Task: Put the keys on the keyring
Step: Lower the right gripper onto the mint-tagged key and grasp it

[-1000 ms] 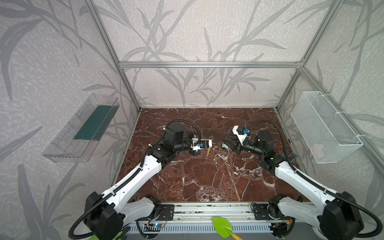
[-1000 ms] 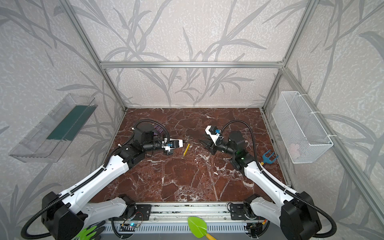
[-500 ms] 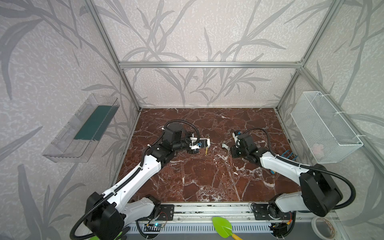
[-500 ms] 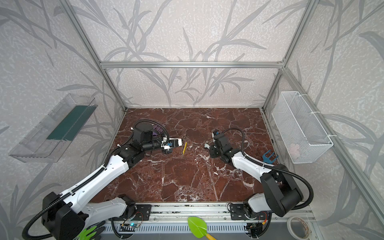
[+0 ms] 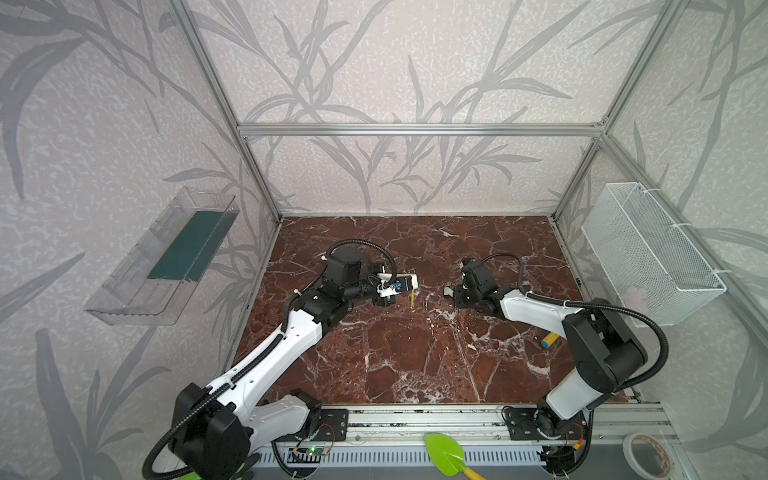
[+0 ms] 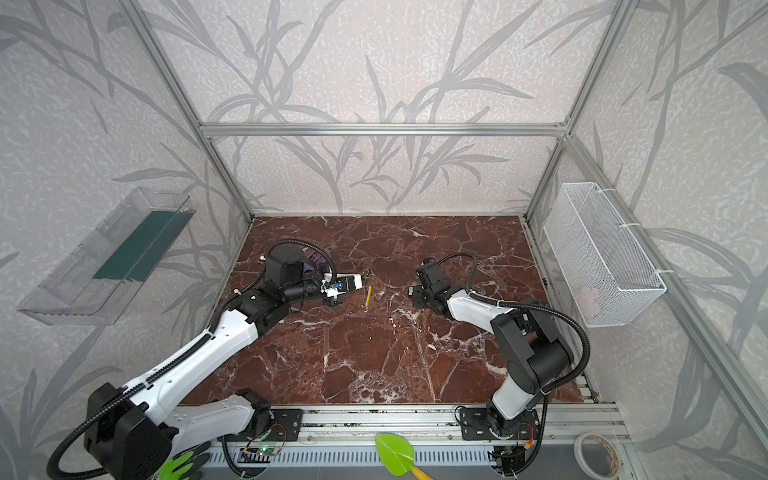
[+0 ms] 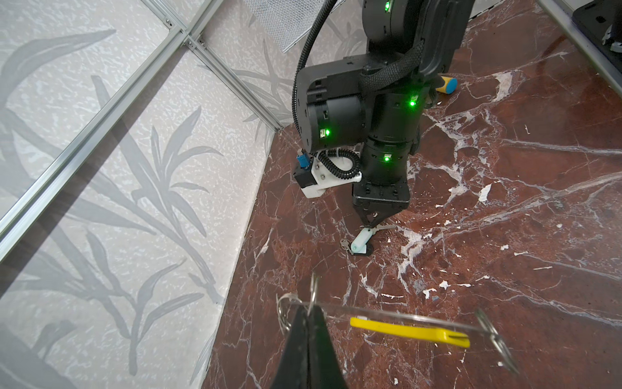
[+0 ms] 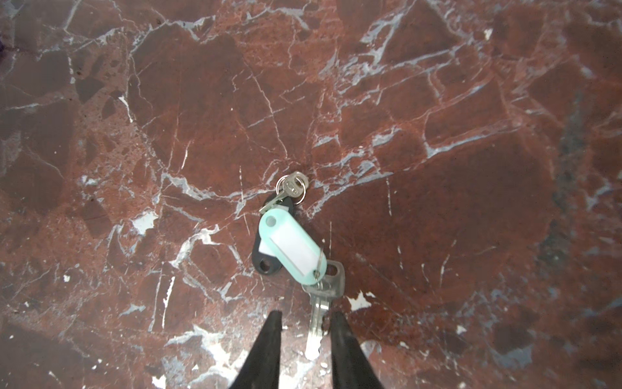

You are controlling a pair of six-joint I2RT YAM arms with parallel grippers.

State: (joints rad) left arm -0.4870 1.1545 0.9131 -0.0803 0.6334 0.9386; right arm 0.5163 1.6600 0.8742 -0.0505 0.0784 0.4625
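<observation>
I see right claw (image 8: 305, 315) open astride the blade of the small silvery teal-tagged keys (image 8: 292, 251), bunch lying straight ahead; left claw (image 7: 308, 311) clamps thin grey yellow-sleeved keyring (image 7: 404, 331).

The keys (image 8: 291, 248) too small in both top views

Right gripper (image 5: 448, 291) gone from level, raised pose near mid-table to nose-down at marble top (image 5: 415, 357). Tips now astride one blade of keys (image 8: 291, 251), jaws apart. Right arm stretched forward and low. Big black elbow joint (image 5: 602, 345) lifted away from front right corner (begun in first half-second, still going on since). Tape roll (image 5: 646, 455) there uncovered, earlier hidden behind arm.
</observation>
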